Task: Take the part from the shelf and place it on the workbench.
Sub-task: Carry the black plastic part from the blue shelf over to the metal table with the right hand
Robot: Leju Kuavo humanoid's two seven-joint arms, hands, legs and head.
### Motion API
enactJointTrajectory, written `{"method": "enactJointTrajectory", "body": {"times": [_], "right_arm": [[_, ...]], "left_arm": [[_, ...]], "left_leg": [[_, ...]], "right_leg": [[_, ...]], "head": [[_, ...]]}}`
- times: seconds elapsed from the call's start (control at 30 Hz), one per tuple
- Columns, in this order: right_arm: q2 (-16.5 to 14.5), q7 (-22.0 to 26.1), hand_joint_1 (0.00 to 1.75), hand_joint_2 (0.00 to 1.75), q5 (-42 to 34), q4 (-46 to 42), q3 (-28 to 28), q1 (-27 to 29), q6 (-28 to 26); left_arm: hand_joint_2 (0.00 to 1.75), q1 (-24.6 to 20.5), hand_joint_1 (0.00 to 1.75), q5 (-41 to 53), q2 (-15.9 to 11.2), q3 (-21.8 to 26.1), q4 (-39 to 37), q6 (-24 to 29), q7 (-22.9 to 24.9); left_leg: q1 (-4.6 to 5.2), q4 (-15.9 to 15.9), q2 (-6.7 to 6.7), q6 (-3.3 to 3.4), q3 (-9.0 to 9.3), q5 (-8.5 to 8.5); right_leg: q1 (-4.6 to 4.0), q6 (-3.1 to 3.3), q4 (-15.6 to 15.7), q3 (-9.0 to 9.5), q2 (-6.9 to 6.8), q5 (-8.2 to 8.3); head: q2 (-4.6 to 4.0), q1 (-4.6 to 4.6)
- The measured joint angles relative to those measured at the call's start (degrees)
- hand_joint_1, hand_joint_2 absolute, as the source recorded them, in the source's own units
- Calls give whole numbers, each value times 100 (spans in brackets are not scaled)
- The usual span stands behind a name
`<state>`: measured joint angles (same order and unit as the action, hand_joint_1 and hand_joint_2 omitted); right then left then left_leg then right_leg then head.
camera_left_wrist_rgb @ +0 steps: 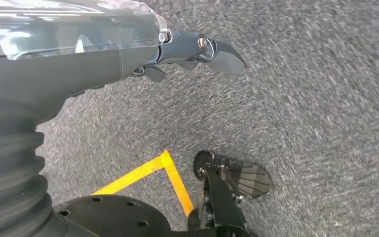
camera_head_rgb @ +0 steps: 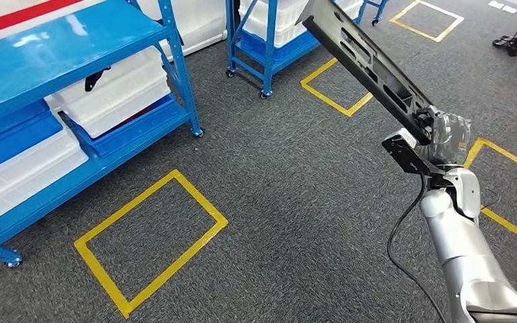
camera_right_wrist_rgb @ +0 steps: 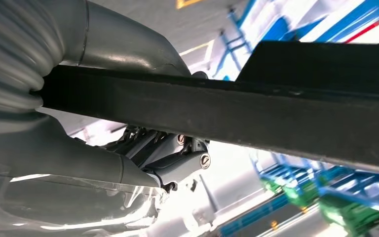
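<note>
Right hand [camera_head_rgb: 444, 138] around part's [camera_head_rgb: 367, 57] lower end

Open grey carpet floor [camera_head_rgb: 289, 182] marked with yellow tape squares [camera_head_rgb: 149, 235] is seen ahead and to the left of the raised right hand [camera_head_rgb: 444, 138]. The long black part [camera_head_rgb: 370, 64] held in it reaches up toward a blue wheeled rack [camera_head_rgb: 266, 47]. The left side is bounded by blue shelving [camera_head_rgb: 74, 101] loaded with white bins [camera_head_rgb: 111, 91].
</note>
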<state>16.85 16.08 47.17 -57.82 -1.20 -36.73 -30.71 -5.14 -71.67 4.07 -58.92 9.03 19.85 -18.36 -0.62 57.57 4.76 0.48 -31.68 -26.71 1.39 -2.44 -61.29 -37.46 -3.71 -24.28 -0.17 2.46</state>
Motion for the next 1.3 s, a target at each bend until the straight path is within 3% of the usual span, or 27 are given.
{"method": "enactJointTrajectory", "body": {"times": [0.07, 0.13, 0.17, 0.23, 0.3, 0.33, 0.37, 0.4, 0.43, 0.5, 0.57, 0.63, 0.67, 0.73, 0.77, 0.8, 0.87, 0.9, 0.93, 1.0, 1.07, 1.13, 1.17, 1.23, 1.3], "right_arm": [[38, -15, 175, 175, 73, 54, -5, -68, -3], [91, -23, 175, 175, 106, 101, -15, -101, -7], [118, -25, 175, 175, 112, 119, -21, -115, -8], [142, -31, 175, 175, 117, 144, -30, -155, -9], [133, -37, 175, 175, 118, 176, -42, -182, -9], [128, -39, 175, 175, 118, 195, -49, -182, -9], [125, -39, 175, 175, 120, 216, -55, -180, -9], [126, -39, 175, 175, 121, 233, -59, -178, -9], [126, -39, 175, 175, 123, 243, -63, -178, -10], [128, -55, 175, 175, 165, 252, -71, -188, -38], [139, -108, 175, 175, 285, 255, -81, -191, -116], [201, -179, 175, 175, 411, 216, -89, -122, -178], [242, -208, 175, 175, 446, 181, -89, -59, -185], [311, -258, 175, 175, 509, 97, -90, 43, -199], [321, -299, 175, 175, 572, 61, -91, 81, -228], [326, -375, 175, 175, 707, 30, -94, 121, -291], [319, -636, 175, 175, 1202, -3, -101, 220, -476], [317, -827, 175, 175, 1584, -4, -106, 253, -573], [320, -1031, 175, 175, 2015, 3, -109, 254, -643], [330, -1426, 175, 175, 2812, 46, -114, 163, -703], [355, -1639, 175, 175, 3205, 118, -115, 18, -689], [416, -1677, 175, 175, 3287, 217, -116, -97, -675], [455, -1672, 175, 175, 3295, 269, -116, -134, -680], [514, -1672, 175, 175, 3317, 376, -116, -209, -704], [525, -1696, 175, 175, 3366, 487, -117, -264, -740]], "left_arm": [[175, -4, 0, -23, 4, 0, 0, 5, 0], [175, -8, 0, -35, 10, -1, 0, 8, 1], [175, -10, 0, -37, 14, -1, 0, 8, 1], [175, -7, 0, -39, 18, -1, 0, 8, 2], [175, 8, 0, -39, 18, -1, 0, 8, 2], [175, 15, 0, -39, 19, -1, 0, 8, 2], [175, 20, 0, -39, 19, -1, 0, 8, 2], [175, 23, 0, -39, 20, -1, 0, 8, 2], [175, 23, 0, -40, 20, -1, 0, 8, 2], [175, 23, 0, -43, 17, -1, -1, 13, 4], [175, 24, 0, -49, 16, -1, -2, 28, 10], [175, 17, 0, -54, 22, -1, -2, 41, 15], [175, 10, 0, -56, 27, -2, -2, 45, 15], [175, 11, 0, -66, 35, -3, -2, 48, 14], [175, 18, 0, -69, 35, -3, -2, 40, 14], [175, 27, 0, -70, 36, -4, -2, 24, 15], [175, 32, 0, -64, 42, -12, -2, -9, 17], [175, 29, 0, -64, 46, -17, -2, -17, 17], [175, 24, 0, -69, 54, -22, -2, -17, 17], [175, 11, 0, -88, 67, -26, -2, -13, 10], [175, -2, 0, -102, 75, -28, -2, -5, 1], [175, -13, 0, -114, 85, -32, -2, -1, 0], [175, -17, 0, -121, 91, -33, -2, -1, 1], [175, -14, 0, -130, 99, -36, -2, -2, -7], [175, 1, 0, -133, 101, -40, -2, -4, -17]], "left_leg": [[43, 14, 118, -64, 11, -36], [49, 13, 227, -126, 29, -68], [39, 55, 187, -155, 23, -120], [9, 466, -94, -188, -135, -403], [1, 1265, -372, -183, -486, -791], [3, 1600, -423, -177, -649, -898], [4, 1741, -446, -167, -728, -887], [4, 1658, -462, -151, -706, -768], [3, 1357, -505, -129, -581, -561], [-9, 566, -769, -79, -249, -197], [-15, 167, -958, -49, -80, -85], [-6, 114, -864, -6, -53, -63], [-6, 75, -796, 33, -36, -35], [-13, -8, -648, 107, -9, 21], [-1, -24, -571, 126, -4, 31], [11, -27, -489, 137, -7, 31], [24, -23, -324, 143, -7, 17], [26, -19, -243, 139, -5, 6], [27, -12, -165, 128, -1, -9], [49, 9, -10, 89, 7, -50], [83, 22, 117, 35, 22, -92], [97, 10, 233, -24, 56, -122], [87, 24, 226, -56, 68, -152], [61, 286, -21, -105, -21, -336], [41, 1022, -343, -124, -366, -689]], "right_leg": [[-52, 92, 230, 88, -92, 8], [-49, 172, 237, 62, 67, 32], [-40, 209, 247, 60, 134, 43], [-16, 289, 271, 60, 268, 67], [-32, 333, 269, 46, 414, 76], [-43, 341, 266, 43, 497, 78], [-54, 343, 261, 41, 587, 79], [-62, 344, 253, 41, 676, 81], [-66, 343, 243, 42, 763, 81], [-64, 321, 215, 25, 927, 86], [-47, 252, 208, -22, 1078, 114], [-23, 157, 241, -53, 1208, 162], [-21, 124, 236, -66, 1149, 160], [-38, 80, -32, -208, 799, -17], [-41, 66, -345, -358, 586, -188], [-33, 46, -733, -542, 467, -371], [-8, 14, -1268, -781, 399, -538], [-2, 6, -1245, -753, 384, -477], [0, 5, -978, -596, 343, -329], [-36, 34, -176, -147, 103, -51], [-91, 95, 252, 73, -34, 31], [-119, 156, 273, 63, 83, 25], [-108, 184, 292, 75, 142, 30], [-78, 252, 336, 103, 260, 52], [-68, 301, 346, 113, 397, 59]], "head": [[1, 2], [1, 3], [0, 3], [0, 4], [-1, 3], [-1, 3], [-1, 3], [-1, 3], [-1, 3], [-1, 3], [0, 4], [1, 4], [0, 3], [1, 2], [0, 1], [0, 1], [-1, 2], [-1, 1], [-1, 1], [0, 2], [0, 2], [-1, 1], [-1, 1], [-1, 2], [0, 4]]}}
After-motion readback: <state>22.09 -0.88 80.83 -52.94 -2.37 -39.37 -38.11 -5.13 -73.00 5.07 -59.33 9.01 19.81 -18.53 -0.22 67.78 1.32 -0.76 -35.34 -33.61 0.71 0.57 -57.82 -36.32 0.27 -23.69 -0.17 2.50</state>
